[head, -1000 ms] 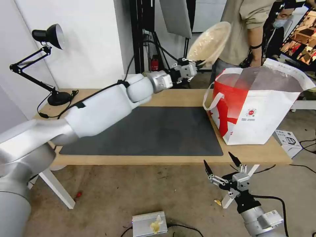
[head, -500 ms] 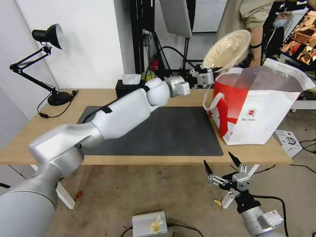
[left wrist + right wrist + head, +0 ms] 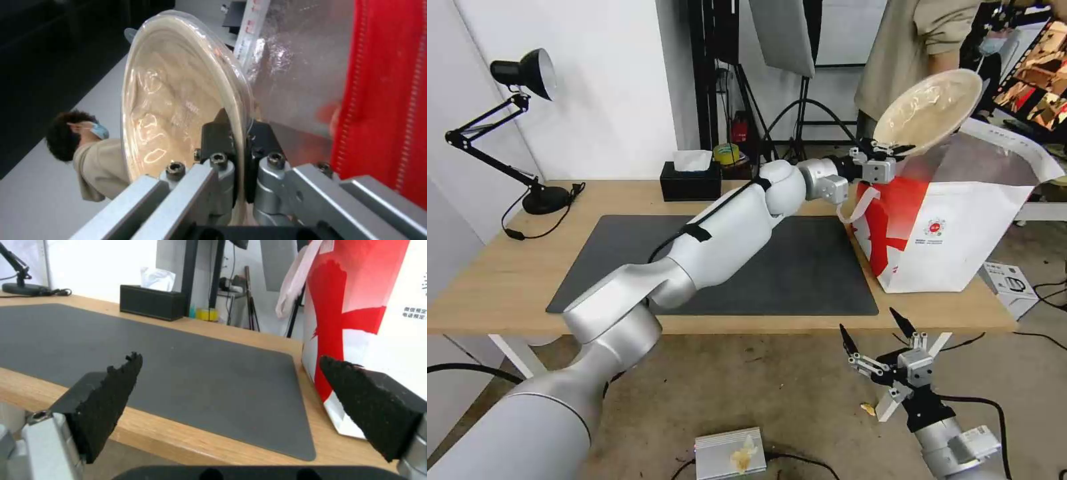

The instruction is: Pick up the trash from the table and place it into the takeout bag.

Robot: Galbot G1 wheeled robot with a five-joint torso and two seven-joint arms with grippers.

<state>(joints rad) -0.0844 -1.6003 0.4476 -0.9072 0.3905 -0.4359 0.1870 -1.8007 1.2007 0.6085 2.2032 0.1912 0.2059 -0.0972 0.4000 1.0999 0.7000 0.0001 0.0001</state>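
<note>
There was one tan paper bowl (image 3: 928,111), one takeout bag (image 3: 954,230) and one table (image 3: 487,280) bearing one dark grey mat (image 3: 800,267). One black tissue box (image 3: 690,183) and one black desk lamp (image 3: 520,73) stood on it. Two grippers showed, the left gripper (image 3: 886,155) and the right gripper (image 3: 877,330).

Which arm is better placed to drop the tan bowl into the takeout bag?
Left. The left gripper already has its jaws shut on the tilted tan paper bowl, right above the takeout bag. The right gripper hangs open and empty in front of the table edge.
</note>
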